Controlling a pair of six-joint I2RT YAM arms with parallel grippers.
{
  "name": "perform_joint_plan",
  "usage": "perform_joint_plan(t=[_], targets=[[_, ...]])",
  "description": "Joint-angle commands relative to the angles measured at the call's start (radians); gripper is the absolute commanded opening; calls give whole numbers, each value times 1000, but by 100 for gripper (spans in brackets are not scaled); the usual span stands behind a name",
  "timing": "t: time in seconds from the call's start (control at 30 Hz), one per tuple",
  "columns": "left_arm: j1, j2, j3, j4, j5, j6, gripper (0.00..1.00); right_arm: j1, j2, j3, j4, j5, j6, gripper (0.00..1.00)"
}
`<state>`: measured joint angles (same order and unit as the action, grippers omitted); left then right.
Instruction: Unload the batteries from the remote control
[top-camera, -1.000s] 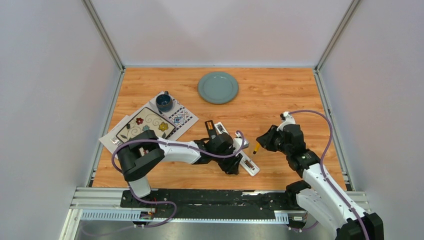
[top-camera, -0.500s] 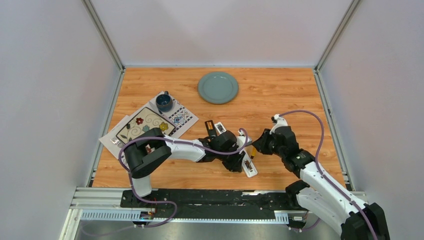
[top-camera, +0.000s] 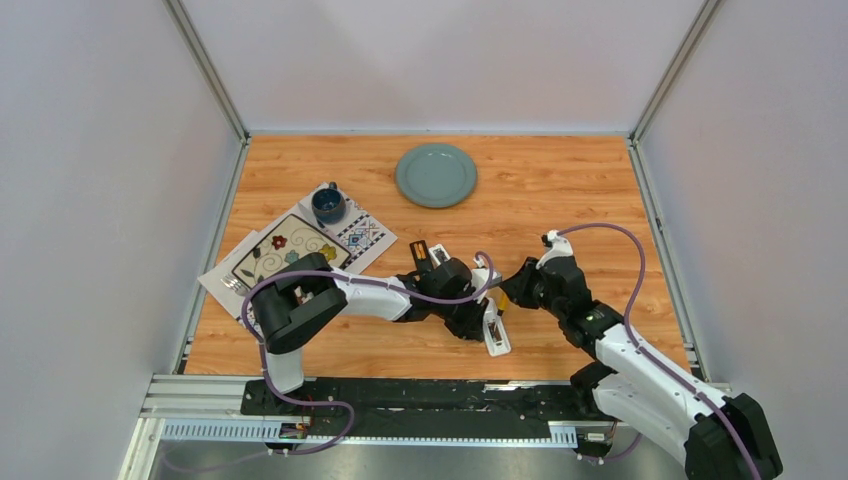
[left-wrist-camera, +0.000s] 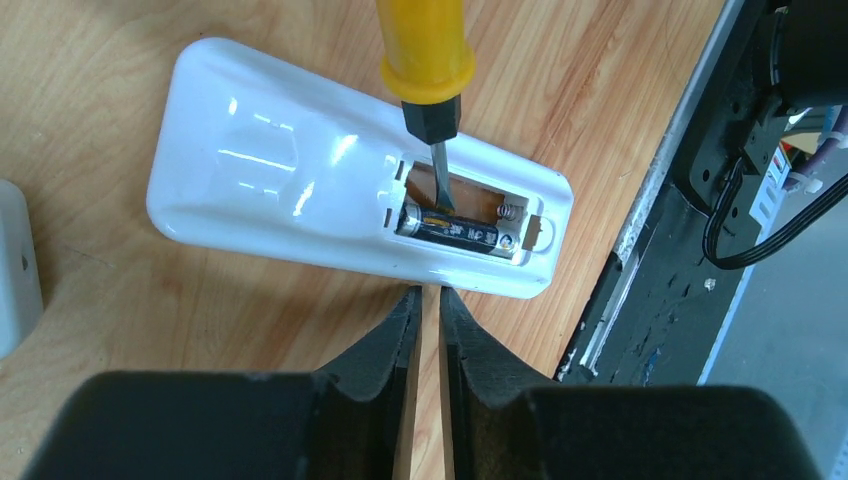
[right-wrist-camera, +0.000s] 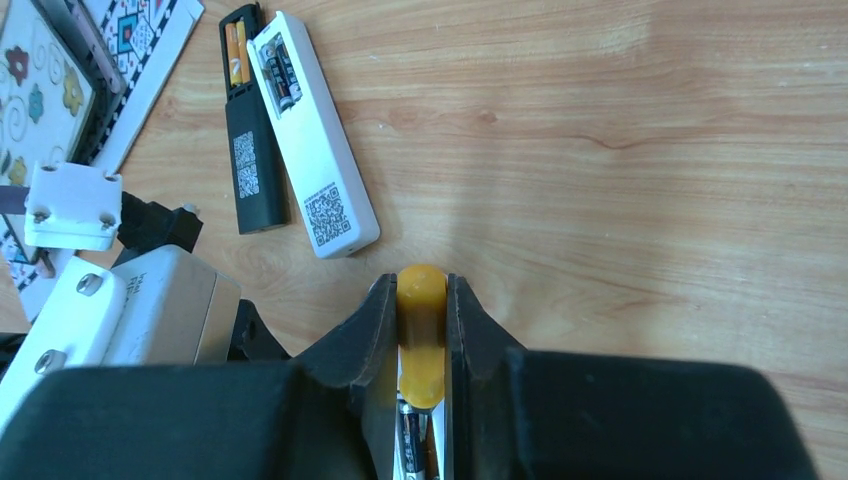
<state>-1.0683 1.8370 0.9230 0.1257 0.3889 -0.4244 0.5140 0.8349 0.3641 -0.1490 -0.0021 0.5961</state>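
Observation:
A white remote (left-wrist-camera: 300, 200) lies back up with its battery bay open. One dark battery (left-wrist-camera: 455, 232) sits in the bay's near slot; the far slot holds only a spring. My right gripper (right-wrist-camera: 422, 300) is shut on the yellow screwdriver handle (right-wrist-camera: 422, 340). The screwdriver (left-wrist-camera: 425, 50) has its blade down in the bay beside the battery. My left gripper (left-wrist-camera: 425, 300) is shut and empty, its tips against the remote's near side. In the top view both grippers meet at the remote (top-camera: 493, 332), the left gripper (top-camera: 476, 322) beside the right gripper (top-camera: 508, 292).
A black remote (right-wrist-camera: 245, 150) with orange batteries and a second white remote (right-wrist-camera: 315, 150) with dark batteries lie side by side, open. A teal plate (top-camera: 436, 175), a mug (top-camera: 328, 204) and patterned mats (top-camera: 290, 250) are farther back. The black rail (left-wrist-camera: 700, 250) runs close by.
My right gripper has moved left with the screwdriver to the remote. My left gripper has shifted right, and the remote has turned a little.

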Motion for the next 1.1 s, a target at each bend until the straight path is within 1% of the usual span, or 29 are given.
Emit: perform_joint_plan(t=[0.0,0.03,0.23,0.57,0.73,1.07], targets=[[4,51,-32,-34,-33,-5,20,8,13,-37,98,-50,106,0],[4,54,-30,-34,-36,-10,18,8,15,-40,101,-55,122,0],[4,56,-32,-35,-51,-19,17,8,18,-40,114,-79,157,0],[10,45,-50,-34,-81,-34,16,8,-28,24,-23,-68,91,0],[18,54,-53,-32,-91,-45,15,6,-52,29,-46,-94,88,0],[44,73,-47,-40,-97,-62,14,8,-83,47,-78,-96,79,0]])
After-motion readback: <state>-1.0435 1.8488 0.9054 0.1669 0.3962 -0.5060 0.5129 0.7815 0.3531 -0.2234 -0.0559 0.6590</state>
